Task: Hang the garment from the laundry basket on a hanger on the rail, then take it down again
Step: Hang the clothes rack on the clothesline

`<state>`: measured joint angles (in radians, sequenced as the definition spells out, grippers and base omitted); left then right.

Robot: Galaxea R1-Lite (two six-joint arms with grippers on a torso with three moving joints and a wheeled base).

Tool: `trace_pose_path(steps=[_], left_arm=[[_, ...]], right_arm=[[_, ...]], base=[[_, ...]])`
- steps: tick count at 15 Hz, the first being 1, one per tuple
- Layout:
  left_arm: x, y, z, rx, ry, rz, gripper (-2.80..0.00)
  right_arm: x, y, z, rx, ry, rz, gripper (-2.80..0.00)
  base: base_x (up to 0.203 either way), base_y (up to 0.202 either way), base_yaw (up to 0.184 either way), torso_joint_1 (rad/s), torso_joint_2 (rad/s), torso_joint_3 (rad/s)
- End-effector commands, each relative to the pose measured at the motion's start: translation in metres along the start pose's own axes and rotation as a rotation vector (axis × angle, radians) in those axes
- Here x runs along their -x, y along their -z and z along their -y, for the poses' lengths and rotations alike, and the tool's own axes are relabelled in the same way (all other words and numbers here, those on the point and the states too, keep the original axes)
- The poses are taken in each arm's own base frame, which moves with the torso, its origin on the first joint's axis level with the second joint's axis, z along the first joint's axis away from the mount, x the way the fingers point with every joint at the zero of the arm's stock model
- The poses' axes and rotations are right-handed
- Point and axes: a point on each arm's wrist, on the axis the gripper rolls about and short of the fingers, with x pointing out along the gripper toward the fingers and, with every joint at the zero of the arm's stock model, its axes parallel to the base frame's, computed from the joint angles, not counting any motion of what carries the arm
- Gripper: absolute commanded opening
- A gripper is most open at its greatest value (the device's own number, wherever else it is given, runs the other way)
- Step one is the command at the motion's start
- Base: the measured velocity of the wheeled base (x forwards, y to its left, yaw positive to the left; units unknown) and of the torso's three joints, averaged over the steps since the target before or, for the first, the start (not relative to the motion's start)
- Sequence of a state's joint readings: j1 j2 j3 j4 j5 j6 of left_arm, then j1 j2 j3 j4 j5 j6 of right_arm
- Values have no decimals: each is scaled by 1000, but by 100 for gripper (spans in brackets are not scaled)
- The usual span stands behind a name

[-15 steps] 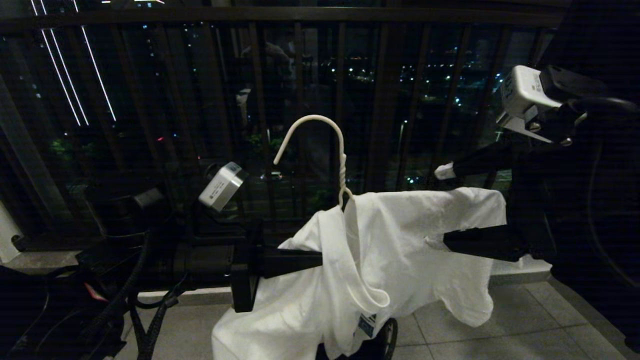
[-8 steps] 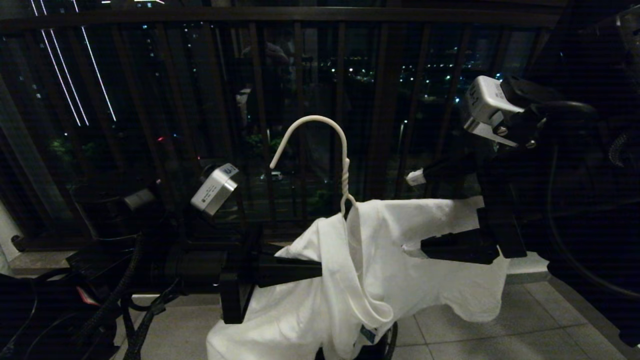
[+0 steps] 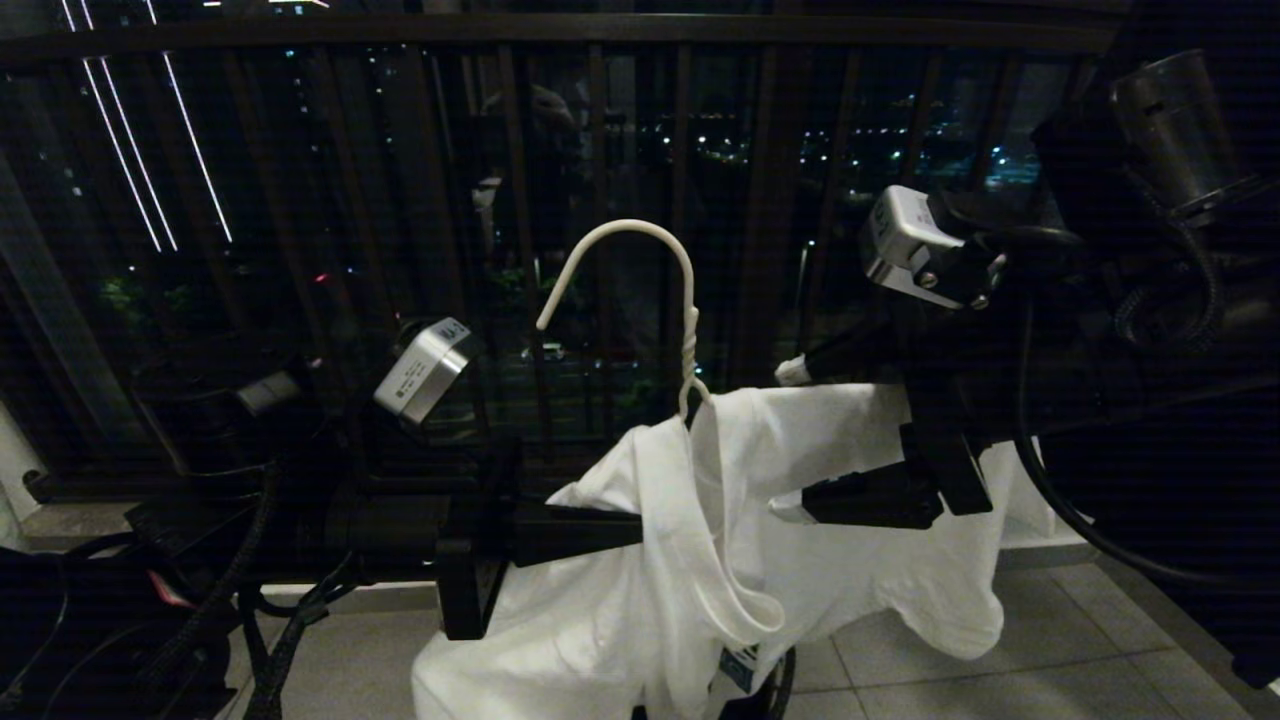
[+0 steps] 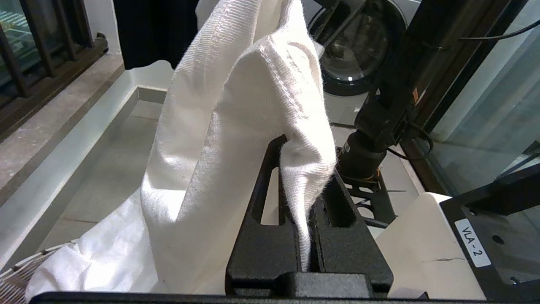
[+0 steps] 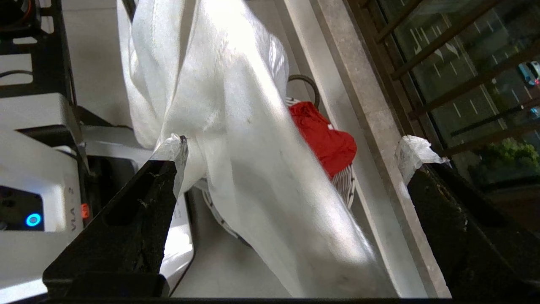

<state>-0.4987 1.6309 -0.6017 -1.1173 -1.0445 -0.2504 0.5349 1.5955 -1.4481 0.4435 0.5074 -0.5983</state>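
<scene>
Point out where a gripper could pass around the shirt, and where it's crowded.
Free: above the T-shirt, beside the hanger hook. Crowded: the left gripper clamps cloth at the shirt's left, and the open right gripper straddles its right shoulder.

The left gripper (image 4: 304,219) is pinching a fold of the white garment (image 4: 219,126). The cloth hangs down beside it, over the laundry basket (image 4: 17,270).
</scene>
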Motion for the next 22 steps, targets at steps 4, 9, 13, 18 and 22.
trace_pose_path(steps=[4,9,13,18,22], left_arm=[[-1,-5,-2,-12,-28,15,-280],[-2,-10,-2,16,-49,3,-280],[-2,-15,-3,51,-83,-13,-280],[1,-19,-3,36,-102,-4,-280],[2,-19,-3,34,-102,-2,-280]], right_arm=[[-7,-1,2,14,-21,29,0],[-5,-2,1,18,-26,35,-280],[-2,-4,-4,26,-35,40,-280],[-2,-7,-8,34,-42,45,-280],[0,-8,-9,37,-38,47,-280]], base=[[0,0,0,0,0,0],[0,0,0,0,0,0],[0,0,0,0,0,0],[0,0,0,0,0,0],[0,0,0,0,0,0]])
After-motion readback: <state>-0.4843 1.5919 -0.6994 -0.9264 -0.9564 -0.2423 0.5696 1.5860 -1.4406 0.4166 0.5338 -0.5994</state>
